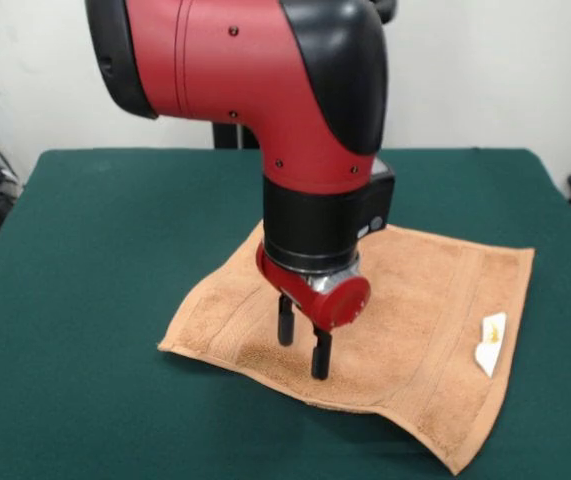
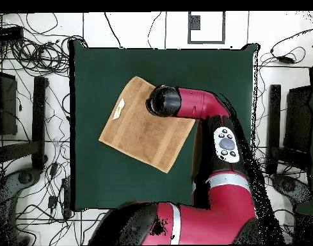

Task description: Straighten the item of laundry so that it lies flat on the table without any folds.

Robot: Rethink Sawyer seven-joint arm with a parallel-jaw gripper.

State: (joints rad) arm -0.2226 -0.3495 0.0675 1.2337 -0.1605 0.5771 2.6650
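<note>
The item of laundry, an orange-tan towel [image 1: 415, 290] [image 2: 141, 131], lies spread open on the green table [image 1: 105, 250] [image 2: 216, 70], turned at an angle to the table's edges. Its white label [image 1: 490, 343] [image 2: 120, 109] sits near one edge. The towel's border nearest the front camera looks slightly wavy. My gripper [image 1: 303, 356] points down over the towel's front-left part in the front view. It is open, its two black fingers [image 1: 285, 325] apart with nothing between them and their tips at or just above the cloth. In the overhead view the wrist [image 2: 162, 101] hides the fingers.
The red arm [image 2: 210, 109] reaches over the table from the robot's base [image 2: 184, 224] at the overhead view's bottom. Cables [image 2: 37, 51] and dark stands [image 2: 38, 115] lie on the floor around the table.
</note>
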